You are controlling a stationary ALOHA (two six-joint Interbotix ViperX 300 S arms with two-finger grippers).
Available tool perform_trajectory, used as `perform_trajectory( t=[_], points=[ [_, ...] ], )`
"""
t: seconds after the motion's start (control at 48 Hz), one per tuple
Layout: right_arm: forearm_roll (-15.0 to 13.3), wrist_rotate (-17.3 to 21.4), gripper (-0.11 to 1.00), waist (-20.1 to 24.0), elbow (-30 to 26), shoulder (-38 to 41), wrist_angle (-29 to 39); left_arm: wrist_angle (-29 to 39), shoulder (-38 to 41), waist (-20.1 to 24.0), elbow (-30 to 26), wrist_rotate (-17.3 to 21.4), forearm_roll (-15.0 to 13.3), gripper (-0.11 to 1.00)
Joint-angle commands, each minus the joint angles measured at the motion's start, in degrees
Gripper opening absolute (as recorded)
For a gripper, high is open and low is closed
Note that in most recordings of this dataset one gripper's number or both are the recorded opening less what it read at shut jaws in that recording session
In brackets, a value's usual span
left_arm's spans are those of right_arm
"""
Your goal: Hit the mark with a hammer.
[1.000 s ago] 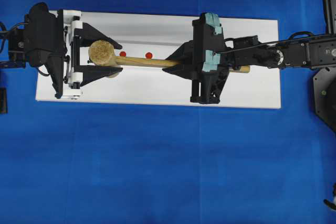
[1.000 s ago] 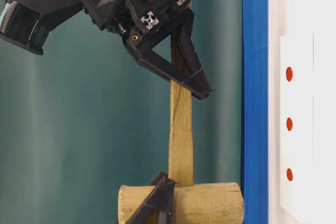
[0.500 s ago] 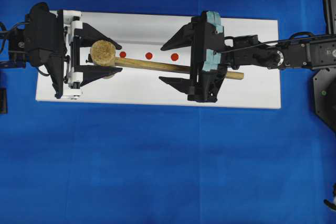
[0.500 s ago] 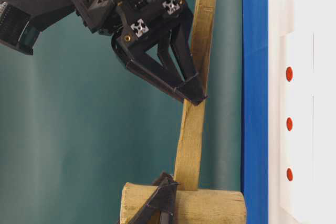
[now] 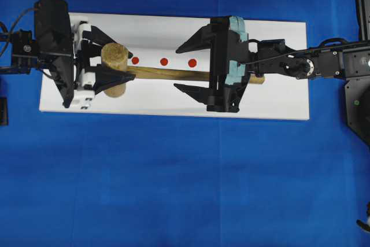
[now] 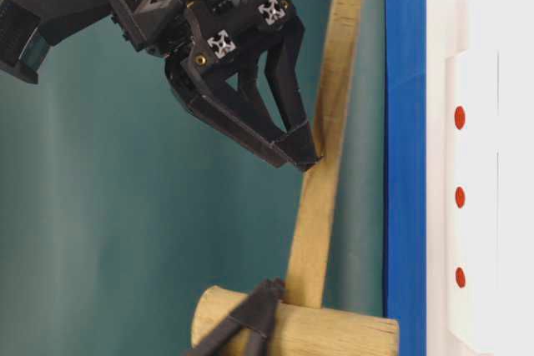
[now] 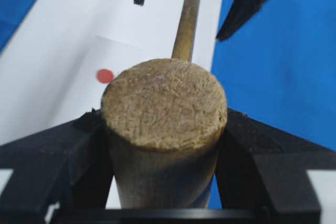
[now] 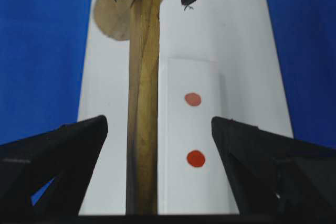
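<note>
On the blue desk (image 5: 173,189), a white board (image 5: 277,99) carries a white strip (image 8: 207,129) printed with a row of red dots. The left gripper (image 5: 107,69), at the board's left end, has its jaws pinching the cylindrical head of the hammer (image 5: 167,74) from both sides; the left wrist view shows the head's rough end face between the two black fingers (image 7: 50,150). The handle runs rightward from the head, passing just beside the dot row, and its far end pokes out just beyond the right gripper (image 5: 188,66). The right gripper's jaws are spread wide, one finger on each side of the handle and neither touching it in the right wrist view, where the handle lies between the fingers (image 8: 58,145) alongside the strip. The mark (image 5: 134,60) is the dot nearest the hammer head, lying just beside it and uncovered; the middle dot (image 5: 164,61) and the end dot (image 5: 192,62) lie further right. In the table-level view the handle is tilted, slanting toward the board away from the head.
</note>
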Motion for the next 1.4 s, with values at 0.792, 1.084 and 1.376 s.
perform_trajectory(
  t=[0.792,1.084,1.376],
  points=[
    [-1.49,-3.34,0.91,0.35,-0.18,-1.49,-0.44,3.08,-11.16,-1.49,2.37,-45.18,0.0,0.45],
    [-2.64,-3.34,0.87,0.35,-0.35,-1.05,-0.97,3.16,-10.81,-1.76,2.2,-45.26,0.0,0.45],
    [-4.75,-3.78,0.14,0.35,-0.53,-0.79,-1.76,3.16,-10.81,-2.37,2.2,-45.35,-0.09,0.45]
  ],
)
